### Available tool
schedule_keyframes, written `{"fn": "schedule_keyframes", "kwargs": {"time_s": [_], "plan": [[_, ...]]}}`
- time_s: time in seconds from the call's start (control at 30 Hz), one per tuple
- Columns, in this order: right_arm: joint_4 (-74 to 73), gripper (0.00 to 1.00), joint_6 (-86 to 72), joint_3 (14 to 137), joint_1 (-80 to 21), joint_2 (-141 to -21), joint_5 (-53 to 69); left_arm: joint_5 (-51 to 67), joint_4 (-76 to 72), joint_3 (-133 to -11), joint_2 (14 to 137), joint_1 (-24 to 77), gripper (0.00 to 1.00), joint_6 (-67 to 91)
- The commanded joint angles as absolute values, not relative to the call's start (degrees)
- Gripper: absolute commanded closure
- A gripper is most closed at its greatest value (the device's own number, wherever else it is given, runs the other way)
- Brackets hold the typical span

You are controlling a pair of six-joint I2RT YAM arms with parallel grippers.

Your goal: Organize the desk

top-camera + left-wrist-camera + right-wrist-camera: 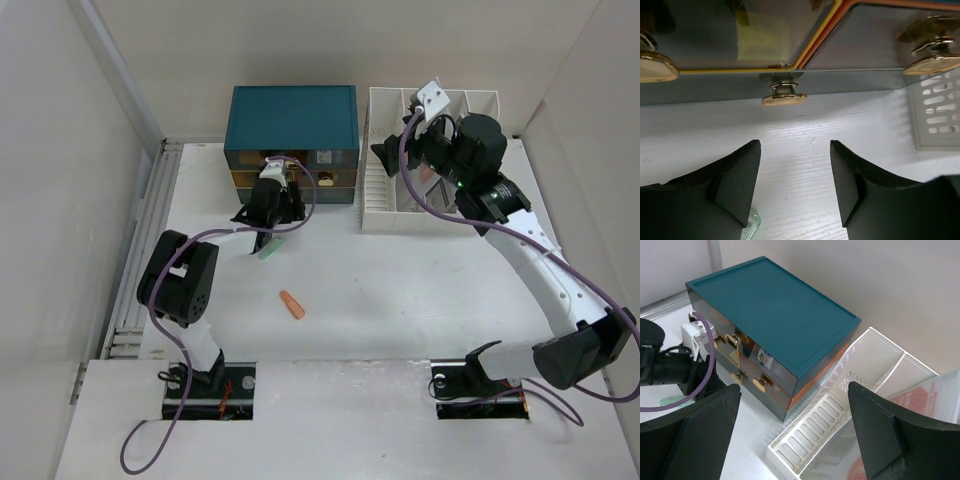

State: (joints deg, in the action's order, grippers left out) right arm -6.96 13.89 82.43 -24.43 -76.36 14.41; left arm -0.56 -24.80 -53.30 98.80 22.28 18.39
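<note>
Could skid off the gold knob (784, 95) on the drawer chest (292, 115) at the far edge of the bench (400, 300) if clenched off-centre, with left gripper (795, 145) released just short of it and right gripper (794, 390) released over the tray (380, 200).

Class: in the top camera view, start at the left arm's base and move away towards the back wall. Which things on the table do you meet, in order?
small orange item → pale green item → teal drawer unit
</note>
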Motion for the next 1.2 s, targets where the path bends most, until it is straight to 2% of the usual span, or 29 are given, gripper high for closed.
{"fn": "schedule_keyframes", "kwargs": {"time_s": [0.0,0.23,0.43,0.73,1.17], "plan": [[-4.3,0.07,12.9,82.2,-24.4,-75.7,15.3,-2.4,-29.3,-55.1,99.7,22.2,0.46,18.5],[-4.3,0.07,12.9,82.2,-24.4,-76.2,15.3,1.4,-37.3,-52.6,100.9,22.2,0.46,24.3],[-4.3,0.07,12.9,82.2,-24.4,-76.2,15.3,6.5,-45.7,-49.5,102.1,21.1,0.41,32.4],[-3.8,0.07,12.9,82.2,-24.4,-76.2,15.3,6.5,-45.7,-49.0,103.4,20.5,0.34,34.7],[-3.8,0.07,12.9,82.2,-24.4,-76.7,14.8,4.4,-45.7,-49.5,105.8,19.4,0.33,34.7]]}}
